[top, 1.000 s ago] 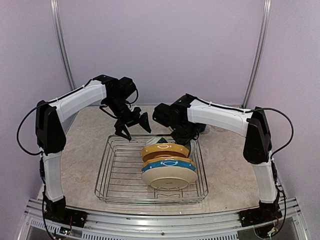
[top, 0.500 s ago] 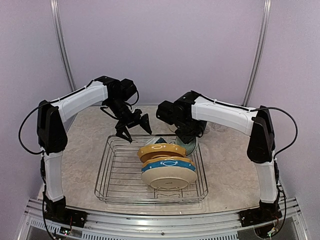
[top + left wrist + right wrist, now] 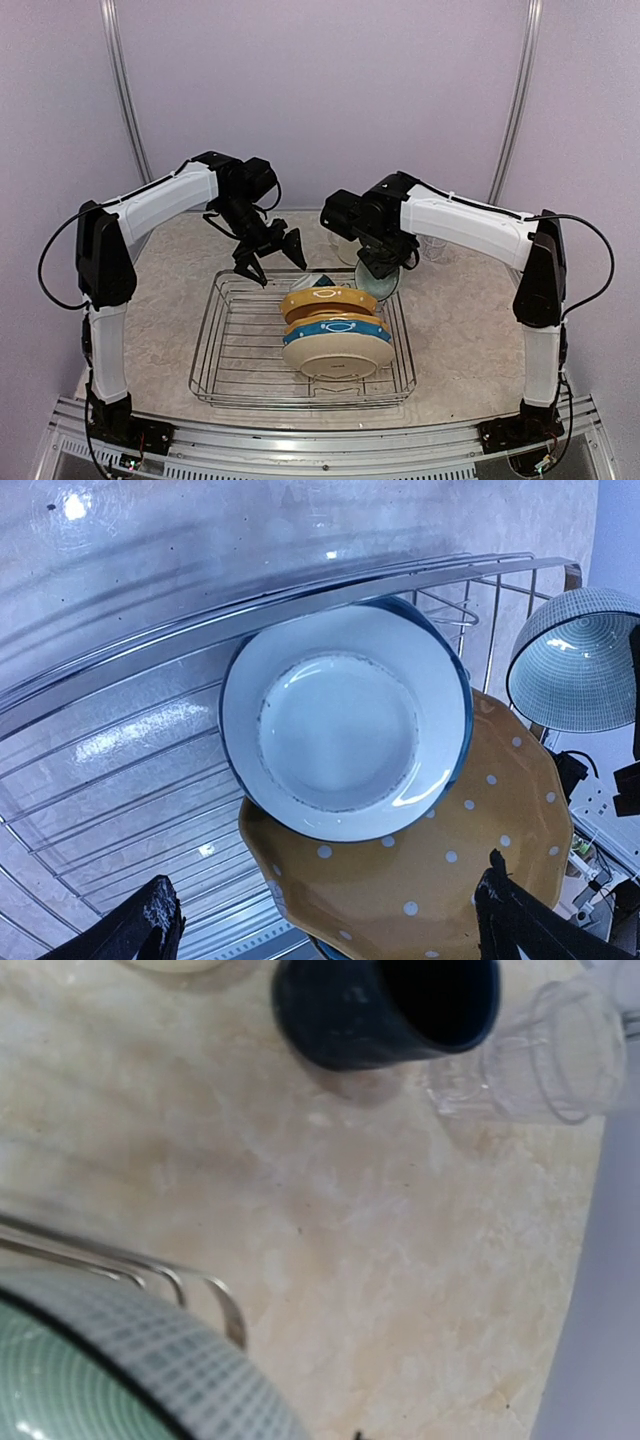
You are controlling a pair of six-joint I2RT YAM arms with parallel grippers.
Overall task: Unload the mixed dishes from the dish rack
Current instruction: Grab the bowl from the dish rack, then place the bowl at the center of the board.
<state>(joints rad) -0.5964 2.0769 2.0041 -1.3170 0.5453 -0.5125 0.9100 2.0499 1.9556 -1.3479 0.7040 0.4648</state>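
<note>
The dish rack (image 3: 215,340) holds a mustard yellow plate (image 3: 328,299), a blue-rimmed plate (image 3: 335,328) and a cream plate (image 3: 345,357), all on edge. Behind them leans a small white plate with a blue rim (image 3: 340,730), against the mustard plate (image 3: 440,870). My left gripper (image 3: 268,255) hangs open over the rack's far edge, above that small plate, with its fingertips (image 3: 150,925) wide apart. Beyond the rack's far right corner, my right gripper (image 3: 375,262) is shut on the rim of the teal-and-white bowl (image 3: 378,283), which hangs tilted. The bowl (image 3: 110,1360) fills the lower left of the right wrist view.
On the table behind the rack stand a navy mug (image 3: 385,1005) and a clear glass tumbler (image 3: 540,1055). The rack's wire corner (image 3: 200,1290) lies just beside the bowl. The rack's left half holds no dishes.
My right arm has carried the bowl up and to the back right, out of the rack's far corner. The left gripper has stayed nearly still, open.
</note>
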